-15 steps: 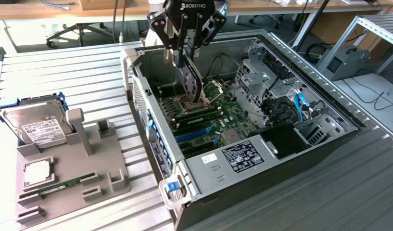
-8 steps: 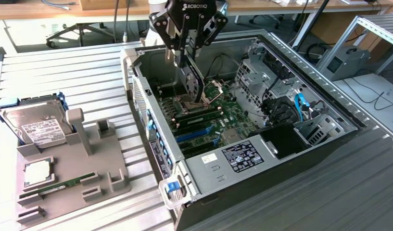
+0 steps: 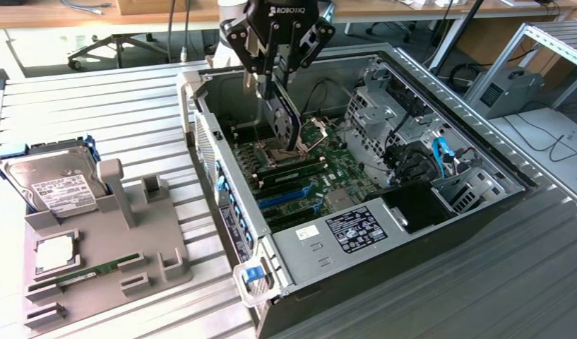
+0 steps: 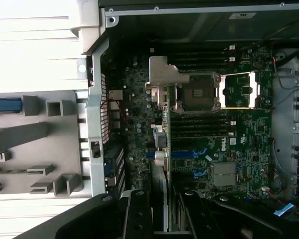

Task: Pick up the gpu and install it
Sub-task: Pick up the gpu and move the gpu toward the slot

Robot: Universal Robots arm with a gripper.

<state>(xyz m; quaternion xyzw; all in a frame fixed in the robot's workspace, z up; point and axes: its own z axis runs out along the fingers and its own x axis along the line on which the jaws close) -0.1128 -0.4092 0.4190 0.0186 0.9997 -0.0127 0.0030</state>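
My gripper point(image 3: 275, 90) hangs over the open computer case point(image 3: 205, 141), shut on the gpu point(image 3: 288, 121). The gpu is a thin black card that hangs edge-down from my fingers, just above the motherboard point(image 3: 349, 173) near the CPU socket. In the wrist view the gpu point(image 4: 165, 149) shows edge-on, running from my gripper point(image 4: 162, 214) out to its silver bracket point(image 4: 162, 74) by the CPU socket. Blue expansion slots point(image 3: 283, 199) lie on the board toward the case's near end and also show in the wrist view point(image 4: 192, 155).
On the exterior view's left, a grey fixture tray point(image 3: 128, 247) holds a silver hard drive point(image 3: 53, 185), a processor chip point(image 3: 54, 253) and a green memory stick point(image 3: 90, 272). Drive cages point(image 3: 387, 106), cables and a black shroud point(image 3: 415, 205) crowd the case's right side.
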